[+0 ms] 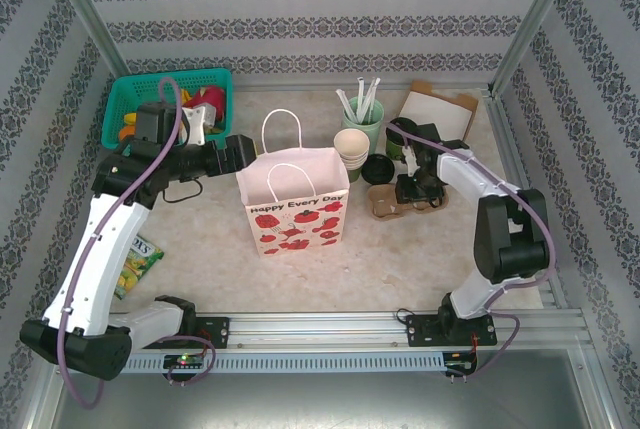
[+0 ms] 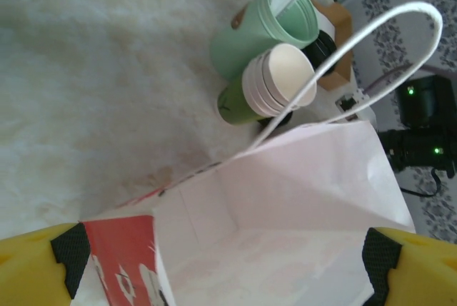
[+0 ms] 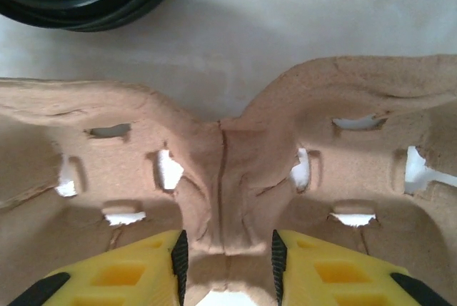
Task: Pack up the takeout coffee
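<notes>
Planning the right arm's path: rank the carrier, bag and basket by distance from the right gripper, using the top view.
1. Carrier, right side of the table, directly under the right gripper.
2. Bag, table centre, to the gripper's left.
3. Basket, far left corner.

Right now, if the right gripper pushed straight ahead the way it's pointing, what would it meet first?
Most likely the brown pulp cup carrier. The right gripper straddles its central ridge, and the carrier's wall rises directly ahead of the fingertips. How near it is, I can't judge.
</notes>
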